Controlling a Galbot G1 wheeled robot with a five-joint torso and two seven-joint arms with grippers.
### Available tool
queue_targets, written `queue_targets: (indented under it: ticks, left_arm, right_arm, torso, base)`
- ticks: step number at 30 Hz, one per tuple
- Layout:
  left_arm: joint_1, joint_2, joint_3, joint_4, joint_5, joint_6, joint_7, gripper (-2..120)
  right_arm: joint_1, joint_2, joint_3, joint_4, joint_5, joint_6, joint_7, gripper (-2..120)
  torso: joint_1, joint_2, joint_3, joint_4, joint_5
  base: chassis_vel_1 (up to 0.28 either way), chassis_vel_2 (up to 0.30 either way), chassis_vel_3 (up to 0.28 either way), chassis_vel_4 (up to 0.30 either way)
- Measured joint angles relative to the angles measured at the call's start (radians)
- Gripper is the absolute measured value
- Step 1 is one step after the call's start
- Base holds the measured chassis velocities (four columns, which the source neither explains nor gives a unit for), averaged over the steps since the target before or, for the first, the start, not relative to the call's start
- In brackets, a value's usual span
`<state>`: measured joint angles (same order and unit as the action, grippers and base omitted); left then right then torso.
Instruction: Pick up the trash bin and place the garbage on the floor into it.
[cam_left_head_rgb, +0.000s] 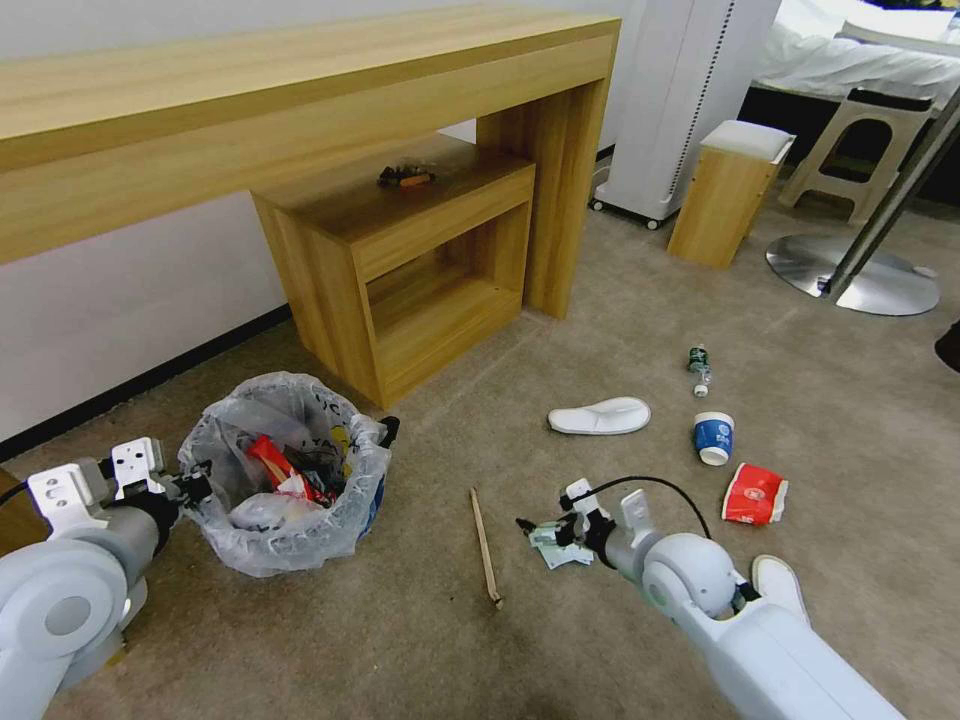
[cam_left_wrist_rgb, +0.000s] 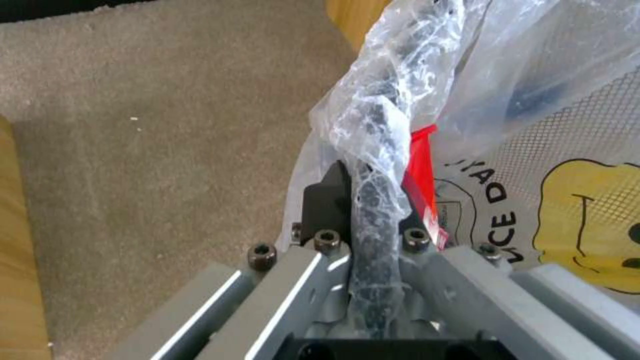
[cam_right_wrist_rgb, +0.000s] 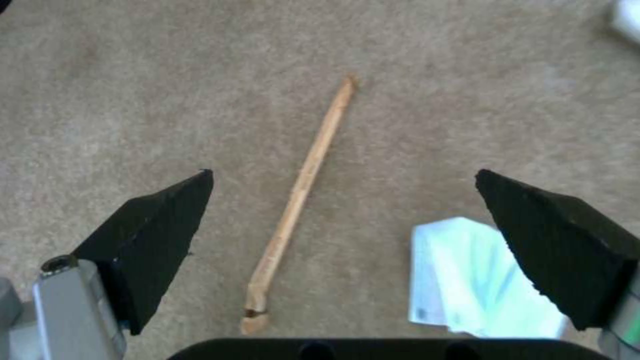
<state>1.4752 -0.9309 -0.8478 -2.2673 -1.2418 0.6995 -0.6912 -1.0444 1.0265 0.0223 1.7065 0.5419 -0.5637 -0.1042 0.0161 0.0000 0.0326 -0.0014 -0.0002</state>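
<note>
The trash bin (cam_left_head_rgb: 285, 470), lined with a crinkled plastic bag, stands at the left on the carpet floor (cam_left_head_rgb: 400, 620) and holds red wrappers. My left gripper (cam_left_head_rgb: 195, 485) is shut on the bin's bag-covered rim (cam_left_wrist_rgb: 373, 190). My right gripper (cam_left_head_rgb: 543, 515) hangs open low over the carpet, its fingers (cam_right_wrist_rgb: 160, 235) spread wide. Between them lies a wooden stick (cam_right_wrist_rgb: 300, 200), with a folded paper scrap (cam_right_wrist_rgb: 467, 280) beside it. More garbage lies to the right: a white slipper (cam_left_head_rgb: 600, 415), a blue cup (cam_left_head_rgb: 713, 437), a red cup (cam_left_head_rgb: 755, 494), a small bottle (cam_left_head_rgb: 700, 368) and a second slipper (cam_left_head_rgb: 780, 585) partly behind my arm.
A long wooden desk (cam_left_head_rgb: 300, 90) with a low shelf unit (cam_left_head_rgb: 420, 260) stands against the wall behind the bin. Farther right are a white appliance (cam_left_head_rgb: 680, 100), a wooden stool (cam_left_head_rgb: 725, 190) and a round metal stand base (cam_left_head_rgb: 850, 275).
</note>
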Motion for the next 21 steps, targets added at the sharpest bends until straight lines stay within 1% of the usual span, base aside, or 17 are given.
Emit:
queue_targets:
  ticks: [6,14,17,18,21]
  left_arm:
    - [0.001,-0.004,0.0,-0.009,0.003,0.0,0.001,0]
    - [-0.001,-0.013,0.001,-0.01,0.012,0.0,0.002,0]
    - [-0.001,-0.016,0.001,-0.012,0.013,0.0,0.003,0]
    - [-0.001,-0.016,0.001,-0.012,0.013,0.0,0.003,0]
    - [-0.004,-0.018,0.001,-0.013,0.014,0.0,0.004,0]
  right_arm:
    - [0.023,0.027,-0.048,-0.044,0.027,0.017,-0.012,100]
    - [0.069,0.066,-0.13,-0.135,0.071,0.078,-0.011,100]
    - [0.094,0.092,-0.169,-0.161,0.116,0.07,0.036,100]
    - [0.094,0.092,-0.169,-0.161,0.116,0.07,0.036,100]
    - [0.115,0.122,-0.206,-0.177,0.158,0.021,0.111,100]
  torso:
    - [0.0,0.0,0.0,0.0001,0.0001]
    - [0.0,0.0,0.0,0.0001,0.0001]
    - [0.0,0.0,0.0,0.0,0.0002]
    - [0.0,0.0,0.0,0.0,0.0002]
    - [0.0,0.0,0.0,0.0001,0.0001]
  base:
    - [0.0,0.0,0.0,0.0]
    - [0.0,0.0,0.0,0.0]
    - [0.0,0.0,0.0,0.0]
    - [0.0,0.0,0.0,0.0]
    - [0.0,0.0,0.0,0.0]
